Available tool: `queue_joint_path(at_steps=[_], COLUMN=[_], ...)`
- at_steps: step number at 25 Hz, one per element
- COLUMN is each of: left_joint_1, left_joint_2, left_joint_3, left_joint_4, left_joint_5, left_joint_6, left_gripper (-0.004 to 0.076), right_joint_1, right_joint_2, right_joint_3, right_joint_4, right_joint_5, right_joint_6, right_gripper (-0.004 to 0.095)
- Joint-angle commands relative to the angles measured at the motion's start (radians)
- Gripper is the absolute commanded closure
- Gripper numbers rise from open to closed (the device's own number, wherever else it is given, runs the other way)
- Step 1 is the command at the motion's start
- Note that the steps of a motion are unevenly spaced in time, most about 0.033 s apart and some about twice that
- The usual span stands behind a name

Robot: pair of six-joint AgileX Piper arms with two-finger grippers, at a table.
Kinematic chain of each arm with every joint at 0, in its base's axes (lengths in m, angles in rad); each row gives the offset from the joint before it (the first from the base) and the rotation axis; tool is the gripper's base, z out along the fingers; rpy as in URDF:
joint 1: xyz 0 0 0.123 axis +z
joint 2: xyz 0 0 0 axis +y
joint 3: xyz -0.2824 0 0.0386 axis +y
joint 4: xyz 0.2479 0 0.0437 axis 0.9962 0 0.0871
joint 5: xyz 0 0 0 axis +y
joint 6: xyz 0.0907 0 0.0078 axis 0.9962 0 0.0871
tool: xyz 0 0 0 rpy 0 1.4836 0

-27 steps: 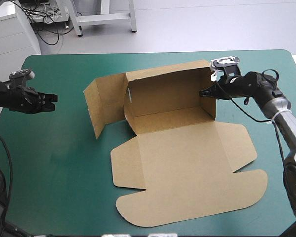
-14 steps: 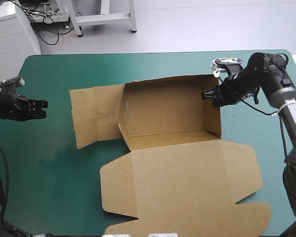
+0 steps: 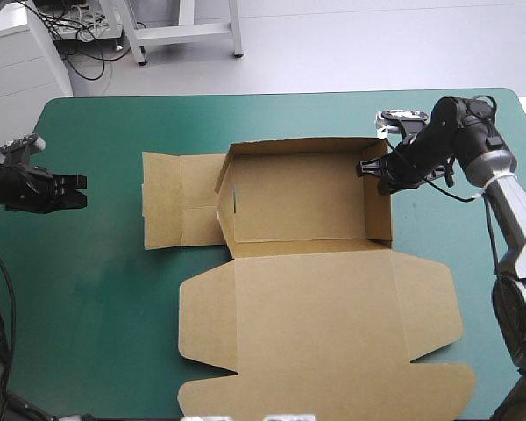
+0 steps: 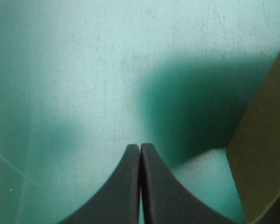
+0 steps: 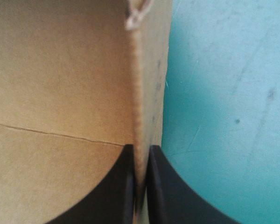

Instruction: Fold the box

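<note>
While the right wall (image 3: 379,206) of the box (image 3: 298,206) stands upright, it is clamped near its far end by the right gripper (image 3: 374,169). In the right wrist view, the black fingers (image 5: 119,191) of this gripper (image 5: 140,148) are all but together, with the edge of the brown board (image 5: 60,93) held between them. The left gripper (image 3: 81,191) is held over the teal-green table cover (image 3: 105,289) near the left edge, well apart from the box. In the left wrist view, its fingers (image 4: 123,186) are pressed together (image 4: 140,145) and nothing is held; a corner of the box (image 4: 266,140) is seen to one side.

The box is located at the middle of the table as an open tray. The back wall (image 3: 298,147) is raised, the lid (image 3: 316,324) lies flat toward the near edge, and a side panel (image 3: 180,202) sticks out to the left of the tray.

Compared with the frame just before, the box is turned squarer to the table edges. The side panel, skewed earlier, is now aligned with the tray. The left gripper is found at nearly the same place.
</note>
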Motion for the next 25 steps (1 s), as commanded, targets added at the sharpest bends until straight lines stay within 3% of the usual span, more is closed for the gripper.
queue_joint_path(at_steps=[1, 15, 17, 19, 23, 25], left_joint_1=[0.0, 0.0, 0.0, 0.0, 0.0, 0.0], left_joint_2=[-0.046, -0.046, -0.046, -0.046, -0.046, -0.046], left_joint_3=[-0.023, -0.023, -0.023, -0.023, -0.023, -0.023], left_joint_4=[-0.085, -0.087, -0.087, -0.087, -0.087, -0.087], left_joint_5=[-0.006, -0.006, 0.003, 0.008, 0.008, 0.008], left_joint_6=[0.003, 0.003, 0.003, 0.003, 0.003, 0.003], left_gripper=[0.0756, 0.0756, 0.0756, 0.0756, 0.0756, 0.0756], right_joint_1=[0.0, 0.0, 0.0, 0.0, 0.0, 0.0], right_joint_2=[0.009, 0.1, 0.1, 0.1, 0.1, 0.1], right_joint_3=[-0.019, -0.022, -0.042, -0.079, -0.16, -0.172], right_joint_4=[0.025, 0.025, 0.021, 0.023, 0.025, 0.017], right_joint_5=[0.014, -0.008, 0.002, 0.017, 0.023, 0.023], right_joint_6=[-0.004, -0.014, -0.032, -0.051, -0.035, -0.016], right_gripper=[0.0916, 0.0908, 0.0837, 0.0697, 0.0232, 0.0104])
